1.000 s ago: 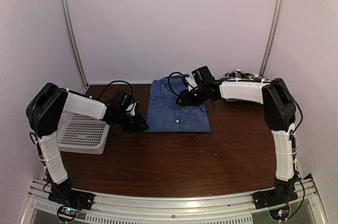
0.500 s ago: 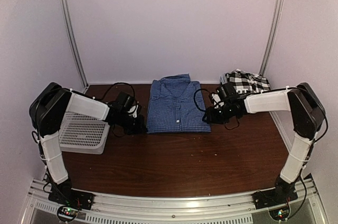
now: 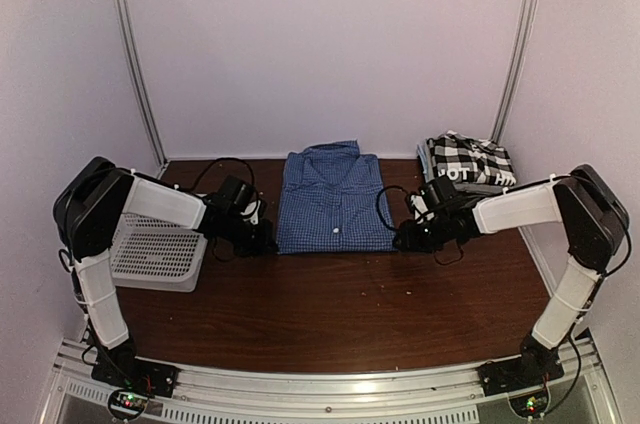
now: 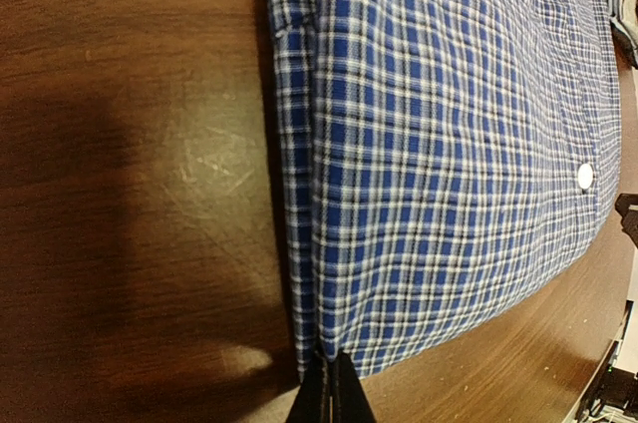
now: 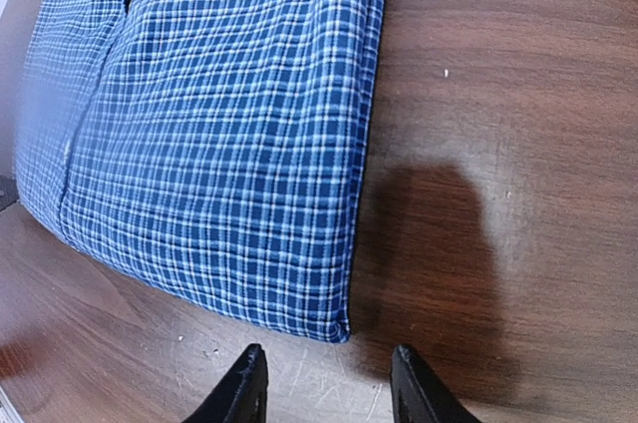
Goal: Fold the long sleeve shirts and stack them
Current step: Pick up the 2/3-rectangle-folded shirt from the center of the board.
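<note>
pinched shut with the left gripper (image 4: pixel 326 375) right at the near-left corner of the blue shirt (image 3: pixel 330 206), tips touching the hem; cannot tell whether any cloth is caught. spread apart with the right gripper (image 5: pixel 329 355), just off the blue shirt's near-right corner, not touching. right of the blue shirt, apart from it, the black-and-white shirt (image 3: pixel 468 162); left of it, the basket (image 3: pixel 150 254). since half a second ago: drawn nearer along the blue shirt's right edge on the right side, unmoved on the left.

On table (image 3: pixel 340 309): folded shirt (image 3: pixel 333 202) centre-far; second shirt (image 3: pixel 468 161) far right, apart from it; basket (image 3: pixel 158 249) at left. The left gripper (image 4: pixel 326 373) sits at the folded shirt's near-left corner, the right gripper (image 5: pixel 327 353) just off its near-right corner.
</note>
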You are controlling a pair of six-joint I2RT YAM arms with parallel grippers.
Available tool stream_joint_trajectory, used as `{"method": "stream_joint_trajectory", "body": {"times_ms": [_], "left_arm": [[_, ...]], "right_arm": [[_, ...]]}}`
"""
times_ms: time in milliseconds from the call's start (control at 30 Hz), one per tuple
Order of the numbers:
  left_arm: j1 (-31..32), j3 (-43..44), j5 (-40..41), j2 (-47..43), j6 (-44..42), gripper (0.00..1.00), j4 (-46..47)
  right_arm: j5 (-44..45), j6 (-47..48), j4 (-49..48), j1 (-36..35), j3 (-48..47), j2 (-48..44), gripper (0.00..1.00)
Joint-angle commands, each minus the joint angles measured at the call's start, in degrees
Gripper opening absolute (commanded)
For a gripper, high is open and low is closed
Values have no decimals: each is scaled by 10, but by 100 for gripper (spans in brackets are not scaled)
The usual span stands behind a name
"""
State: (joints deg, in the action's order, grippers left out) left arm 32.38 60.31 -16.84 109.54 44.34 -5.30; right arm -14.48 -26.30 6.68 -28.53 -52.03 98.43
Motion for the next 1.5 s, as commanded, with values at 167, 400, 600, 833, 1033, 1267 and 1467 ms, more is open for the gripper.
{"method": "stream_joint_trajectory", "body": {"times_ms": [167,400,600,833,1033,1267,1467], "left_arm": [[5,-7,11,-14,1,0,-13],[5,-4,10,-13,-4,0,-15],[8,5,8,-16,-11,0,-30],[27,-10,0,-51,-26,0,-66],[42,-86,9,-133,-16,0,-79],[102,-158,34,-218,16,0,-104],[143,-198,71,-319,48,0,-145]], "right_arm": [[-12,-12,-45,-5,6,40,32],[-12,-19,-62,-8,9,51,29],[-9,-19,-52,-13,9,46,11],[-7,-19,-19,-18,24,-23,0],[6,-37,17,-39,79,-117,0],[45,-94,62,-118,156,-237,0],[68,-157,105,-174,197,-344,0]]}}
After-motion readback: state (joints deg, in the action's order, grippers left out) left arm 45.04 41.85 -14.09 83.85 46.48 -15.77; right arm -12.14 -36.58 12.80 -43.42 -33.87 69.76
